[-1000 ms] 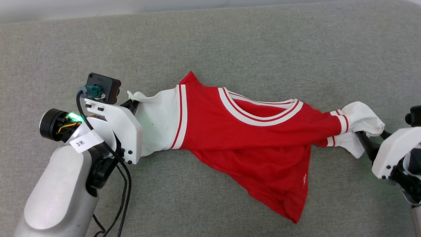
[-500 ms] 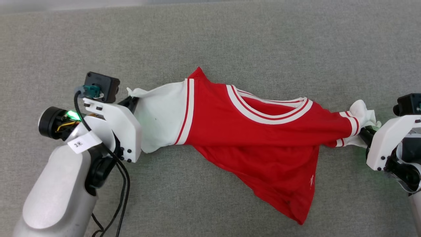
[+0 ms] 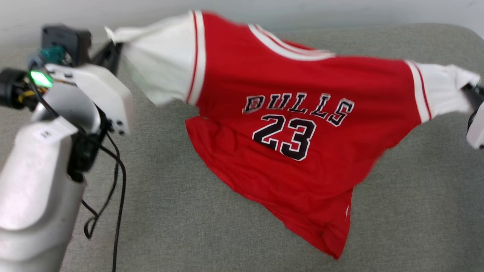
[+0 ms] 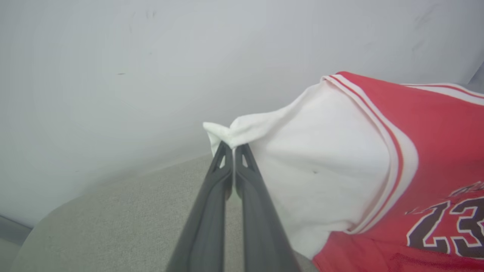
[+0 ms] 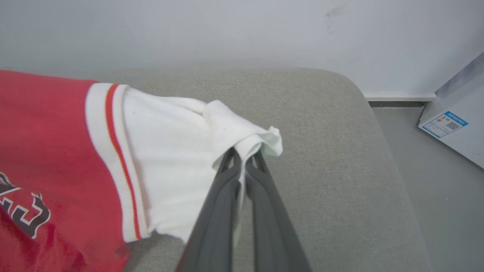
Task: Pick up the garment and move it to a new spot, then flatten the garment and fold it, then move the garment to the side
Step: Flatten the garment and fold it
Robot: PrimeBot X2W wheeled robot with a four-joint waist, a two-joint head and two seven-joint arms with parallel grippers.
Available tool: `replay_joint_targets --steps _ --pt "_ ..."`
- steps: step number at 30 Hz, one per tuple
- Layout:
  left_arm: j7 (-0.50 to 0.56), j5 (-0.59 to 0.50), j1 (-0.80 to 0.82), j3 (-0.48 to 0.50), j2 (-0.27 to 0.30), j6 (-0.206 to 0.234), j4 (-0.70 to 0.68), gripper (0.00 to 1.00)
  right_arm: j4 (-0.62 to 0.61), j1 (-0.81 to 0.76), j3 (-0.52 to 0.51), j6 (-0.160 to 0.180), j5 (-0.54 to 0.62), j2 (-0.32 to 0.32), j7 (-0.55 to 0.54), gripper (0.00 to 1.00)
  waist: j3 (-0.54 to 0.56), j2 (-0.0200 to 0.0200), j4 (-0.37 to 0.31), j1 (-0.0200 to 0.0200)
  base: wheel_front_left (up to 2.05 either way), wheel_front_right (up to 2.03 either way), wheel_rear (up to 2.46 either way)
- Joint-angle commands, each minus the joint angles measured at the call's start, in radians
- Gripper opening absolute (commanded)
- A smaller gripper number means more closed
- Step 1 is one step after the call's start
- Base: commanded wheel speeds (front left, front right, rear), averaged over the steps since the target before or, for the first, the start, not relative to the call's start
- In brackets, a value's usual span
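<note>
At the lower centre of the head view the garment trails its lowest hem corner down toward the grey cushion, and whether that corner touches cannot be told; above it the red body hangs spread, its black "BULLS 23" print facing the camera, where a second ago it lay twisted on the cushion with the neckband uppermost; so the pick-up looks done and the carry to a new spot is in hand; in the middle of the left wrist view the left gripper is pressed together on the tip of one white sleeve; in the right wrist view the right gripper pinches the other sleeve end; the head camera has tilted up too, since a pale wall now runs along the top.
</note>
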State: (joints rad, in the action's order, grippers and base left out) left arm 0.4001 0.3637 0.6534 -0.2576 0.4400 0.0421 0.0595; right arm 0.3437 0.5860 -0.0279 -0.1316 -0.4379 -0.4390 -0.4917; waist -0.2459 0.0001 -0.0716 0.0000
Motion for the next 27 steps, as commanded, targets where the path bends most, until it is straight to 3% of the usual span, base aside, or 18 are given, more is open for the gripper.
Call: replay_joint_targets --steps 1,6,14,27 --pt "-0.011 -0.004 0.041 0.01 0.009 0.004 0.011 0.0 -0.01 0.039 -0.01 0.002 0.018 -0.011 -0.005 0.0 0.004 -0.0001 -0.003 0.0 0.0 0.0 0.0" --pt "-0.057 -0.024 0.191 0.031 0.017 -0.002 0.082 0.0 -0.011 0.16 -0.006 0.002 0.044 -0.018 -0.021 0.0 -0.008 -0.0001 -0.008 0.0 0.0 0.0 0.0" --pt "-0.154 -0.056 0.486 0.057 0.027 -0.012 0.249 0.0 0.006 0.453 0.022 0.002 0.106 -0.027 0.045 0.0 -0.099 -0.0001 -0.012 0.0 0.0 0.0 0.0" --pt "-0.278 -0.111 0.882 0.064 0.05 -0.013 0.463 0.0 0.149 0.889 0.063 0.002 0.199 0.029 0.149 0.0 -0.26 -0.0001 -0.008 0.0 0.0 0.0 0.0"
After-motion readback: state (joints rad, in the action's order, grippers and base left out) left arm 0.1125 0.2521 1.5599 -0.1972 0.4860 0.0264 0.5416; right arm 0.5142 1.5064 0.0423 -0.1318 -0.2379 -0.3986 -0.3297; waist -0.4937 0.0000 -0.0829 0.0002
